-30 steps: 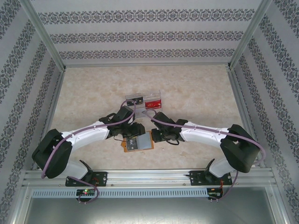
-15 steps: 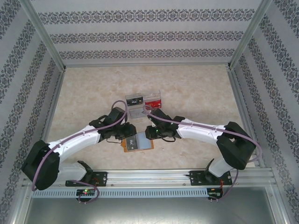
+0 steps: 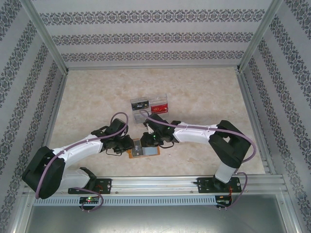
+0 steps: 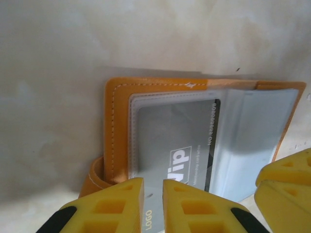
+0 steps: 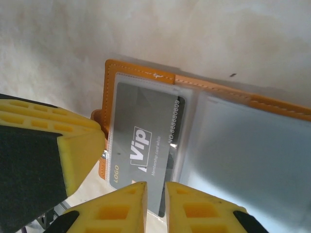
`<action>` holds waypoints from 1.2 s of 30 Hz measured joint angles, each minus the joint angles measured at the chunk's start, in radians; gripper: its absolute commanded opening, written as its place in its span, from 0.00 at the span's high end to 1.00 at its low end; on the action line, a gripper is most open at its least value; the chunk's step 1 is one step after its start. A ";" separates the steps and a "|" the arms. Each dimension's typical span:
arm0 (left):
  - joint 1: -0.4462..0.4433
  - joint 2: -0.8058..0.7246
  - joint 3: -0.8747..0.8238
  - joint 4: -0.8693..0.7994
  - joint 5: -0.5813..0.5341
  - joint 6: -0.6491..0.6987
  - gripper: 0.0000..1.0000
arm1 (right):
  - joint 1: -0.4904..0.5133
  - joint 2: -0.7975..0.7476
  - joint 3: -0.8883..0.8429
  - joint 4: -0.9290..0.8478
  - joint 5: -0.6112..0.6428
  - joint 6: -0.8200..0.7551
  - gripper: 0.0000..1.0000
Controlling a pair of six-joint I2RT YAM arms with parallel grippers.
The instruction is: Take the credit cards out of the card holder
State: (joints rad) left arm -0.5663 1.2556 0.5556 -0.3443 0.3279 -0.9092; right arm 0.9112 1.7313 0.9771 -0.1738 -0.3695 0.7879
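**Top view.** Beige marbled table (image 3: 209,92) inside patterned walls. The open card holder (image 3: 148,152) lies near the front edge, with the left gripper (image 3: 131,144) and right gripper (image 3: 146,140) meeting over it. Just beyond, a clear tray (image 3: 149,99) holds a red card (image 3: 157,108) and a dark card (image 3: 140,104).

**Left wrist view.** Yellow fingers (image 4: 114,204) are drawn almost together, just over the sleeve that holds a grey credit card (image 4: 175,141).

**Right wrist view.** Its fingers (image 5: 194,208) are likewise almost together, above the holder. The left gripper's finger sits at the holder's left edge.
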 measured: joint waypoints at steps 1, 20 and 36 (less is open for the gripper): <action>0.000 0.002 -0.003 0.003 0.002 0.000 0.81 | 0.002 0.007 0.003 0.000 -0.005 0.002 0.81; 0.000 0.045 -0.017 0.040 0.012 -0.008 0.84 | 0.002 0.073 0.010 -0.005 -0.037 0.026 0.78; -0.001 0.062 -0.017 0.060 0.031 -0.011 0.84 | 0.002 0.092 0.023 -0.005 -0.044 0.025 0.89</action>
State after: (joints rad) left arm -0.5671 1.3178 0.5388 -0.2848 0.3588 -0.9207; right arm 0.9127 1.8236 0.9997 -0.1787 -0.4137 0.8131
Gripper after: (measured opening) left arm 0.156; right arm 0.148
